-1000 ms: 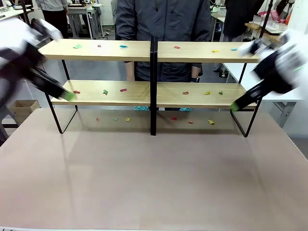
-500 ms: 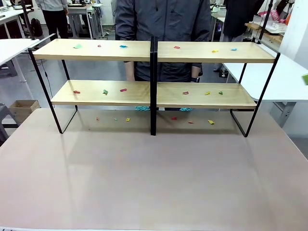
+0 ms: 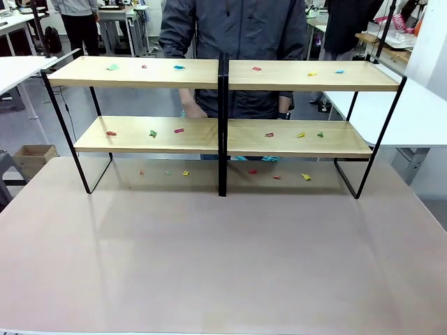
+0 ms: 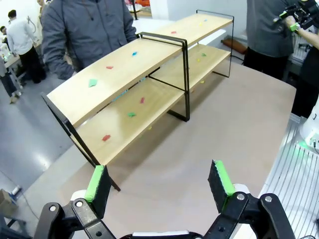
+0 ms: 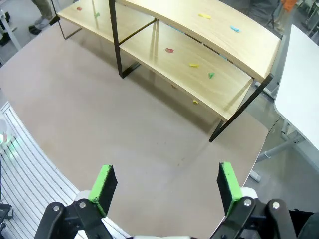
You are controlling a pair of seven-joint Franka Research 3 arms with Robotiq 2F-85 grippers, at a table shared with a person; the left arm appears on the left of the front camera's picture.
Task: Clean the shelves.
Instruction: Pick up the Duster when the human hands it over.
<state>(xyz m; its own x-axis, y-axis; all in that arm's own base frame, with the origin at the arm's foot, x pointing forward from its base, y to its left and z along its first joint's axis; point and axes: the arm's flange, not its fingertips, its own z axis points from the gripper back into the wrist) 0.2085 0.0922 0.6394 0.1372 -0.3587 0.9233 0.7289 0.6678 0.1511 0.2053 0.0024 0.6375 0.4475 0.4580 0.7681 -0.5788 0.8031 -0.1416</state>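
The shelves [image 3: 140, 73] stand across the far half of the table: four light wooden boards, two on each of two black-framed racks side by side. Small coloured scraps [image 3: 152, 132] dot all the boards and the tabletop under the lower ones. In the left wrist view my left gripper [image 4: 158, 181] hangs open high above the table, with the shelves [image 4: 124, 69] well ahead. My right gripper [image 5: 167, 184] is likewise open and empty, high above the table, and the shelves [image 5: 199, 55] lie far beyond it.
A person in a dark grey jacket [image 3: 237, 28] stands right behind the racks. The beige tabletop [image 3: 223, 258] stretches in front of them. White tables [image 3: 419, 118] flank both sides, and a cardboard box [image 3: 31, 155] sits on the floor at left.
Both arms, blurred at the racks' outer ends a second ago, have pulled out of the front view. The person's arm has shifted behind the left half of the shelves.
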